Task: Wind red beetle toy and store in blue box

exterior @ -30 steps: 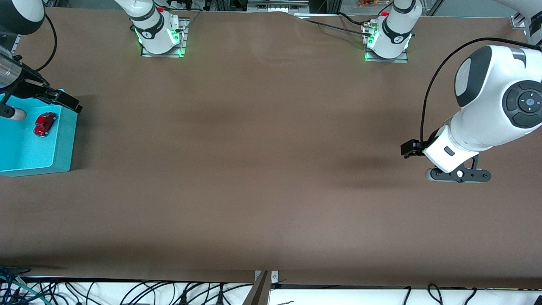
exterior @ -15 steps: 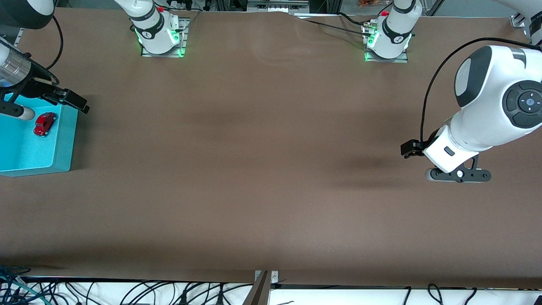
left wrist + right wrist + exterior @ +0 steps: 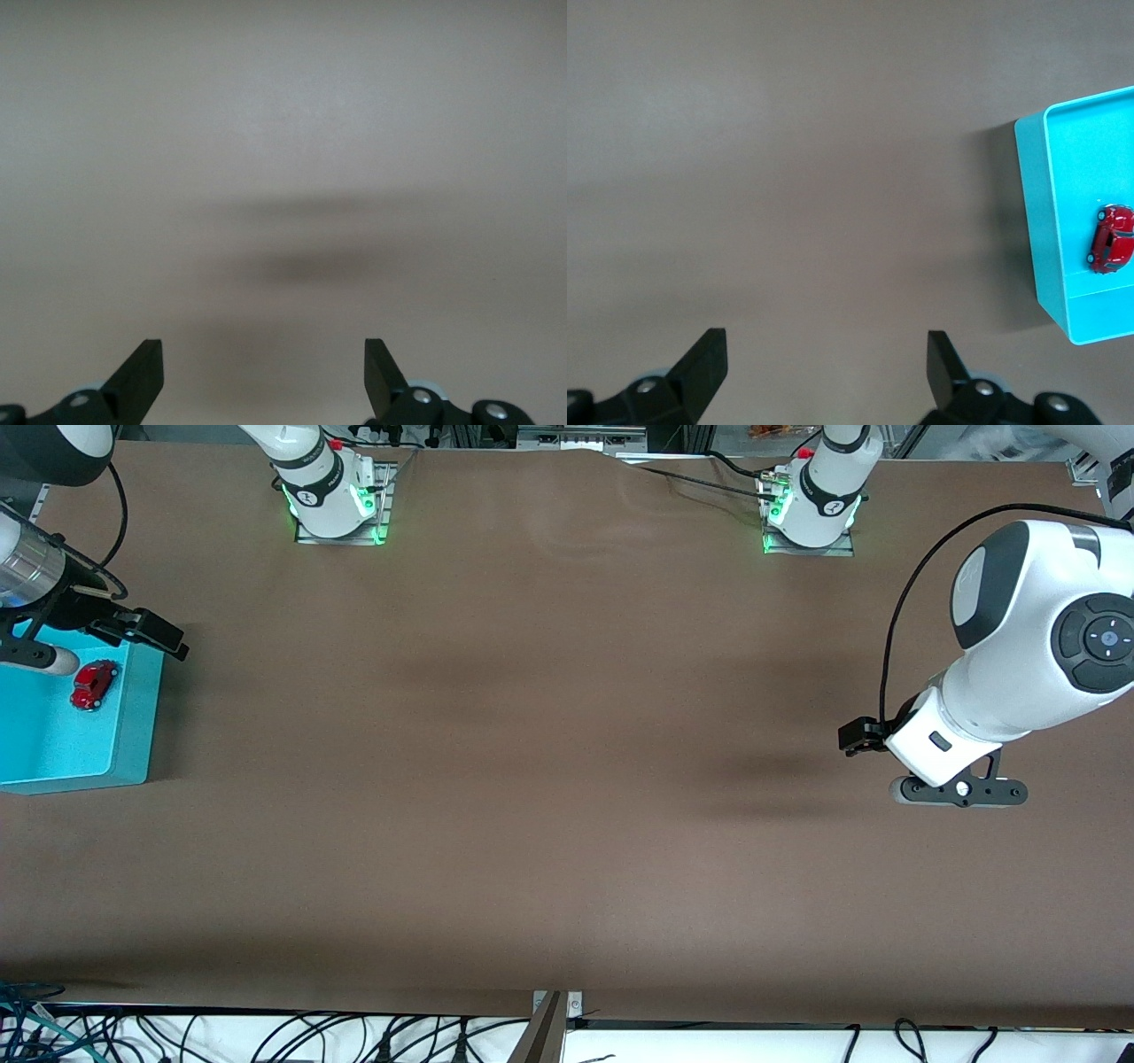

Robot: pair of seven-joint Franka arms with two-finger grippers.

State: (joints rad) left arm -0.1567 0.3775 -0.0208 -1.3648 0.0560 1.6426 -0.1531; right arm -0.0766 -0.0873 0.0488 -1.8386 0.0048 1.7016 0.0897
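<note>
My right gripper (image 3: 819,372) has its fingers spread wide with nothing between them, hanging over bare table beside the blue box (image 3: 133,717) at the right arm's end of the table. Off to one side of it sits the red beetle toy (image 3: 94,684), already down inside the box, resting on the floor close to the wall that faces the table's middle. In the right wrist view the toy (image 3: 1112,250) lies with its long axis roughly along that wall of the box (image 3: 1041,230), so if I had to re-grab it I'd want the fingers closing across the short width. The left gripper (image 3: 264,376) is also spread and empty, parked over bare table (image 3: 567,779) well away at the left arm's end, just waiting. So the right arm is the near one by a mile. Looks basically stored to me.
</note>
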